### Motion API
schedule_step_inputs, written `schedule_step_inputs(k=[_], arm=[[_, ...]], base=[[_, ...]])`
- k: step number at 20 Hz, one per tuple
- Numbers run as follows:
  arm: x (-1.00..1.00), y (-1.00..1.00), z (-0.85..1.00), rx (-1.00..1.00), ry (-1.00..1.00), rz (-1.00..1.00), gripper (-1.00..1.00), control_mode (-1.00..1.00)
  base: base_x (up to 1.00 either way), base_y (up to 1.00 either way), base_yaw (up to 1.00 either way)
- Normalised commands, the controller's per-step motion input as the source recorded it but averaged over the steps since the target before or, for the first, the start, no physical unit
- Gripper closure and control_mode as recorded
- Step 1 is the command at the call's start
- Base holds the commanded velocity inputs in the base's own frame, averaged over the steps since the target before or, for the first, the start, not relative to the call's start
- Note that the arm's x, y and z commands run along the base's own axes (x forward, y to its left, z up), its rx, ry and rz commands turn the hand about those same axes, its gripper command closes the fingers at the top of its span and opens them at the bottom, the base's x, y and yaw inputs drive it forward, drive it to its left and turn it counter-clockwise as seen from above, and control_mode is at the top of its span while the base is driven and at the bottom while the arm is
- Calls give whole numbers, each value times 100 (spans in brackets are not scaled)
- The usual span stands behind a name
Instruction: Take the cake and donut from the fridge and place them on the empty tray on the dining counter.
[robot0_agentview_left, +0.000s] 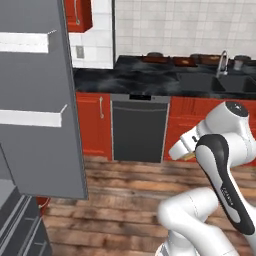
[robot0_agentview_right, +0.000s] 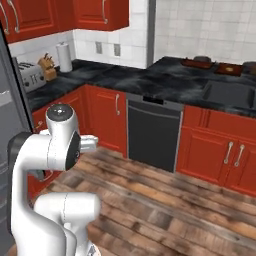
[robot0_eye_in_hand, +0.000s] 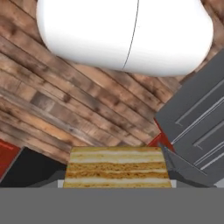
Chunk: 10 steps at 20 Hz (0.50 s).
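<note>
So where this stands: the cake (robot0_eye_in_hand: 117, 168) is out of the fridge (robot0_agentview_left: 42, 100) and in the robot's grip. In the hand view it sits right at the bottom between the fingers, a layered yellow-tan block with pale cream stripes, and the fingers look spread just wide enough to clamp its sides, though the tips themselves are mostly hidden behind it. In the left base view there's a tiny tan sliver poking out under the wrist, which I'd guess is the same cake.

My read is that it's roughly a quarter done at best. The cake is picked but not delivered, and the donut is presumably untouched, since there's no sign of it here. I can't see the tray or the dining counter either, so the whole carry-over is still ahead, then a second trip back for the donut.

The fridge door is hanging open on the left of the left base view, white bins showing, with the lower drawers just visible in the corner.

Arm pose: folded up tight and close to the base, elbow high, forearm tucked back, hand pointing down at the wooden floor (robot0_eye_in_hand: 65, 105). Looks like a travel pose to me, holding the cake in close while the base moves.
</note>
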Motion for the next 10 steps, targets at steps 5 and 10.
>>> schedule_step_inputs(k=[5,10], arm=[[0,0,0,0,0,0,100,100],[0,0,0,0,0,0,100,100]], base=[[0,-19,-41],[0,-11,-49]])
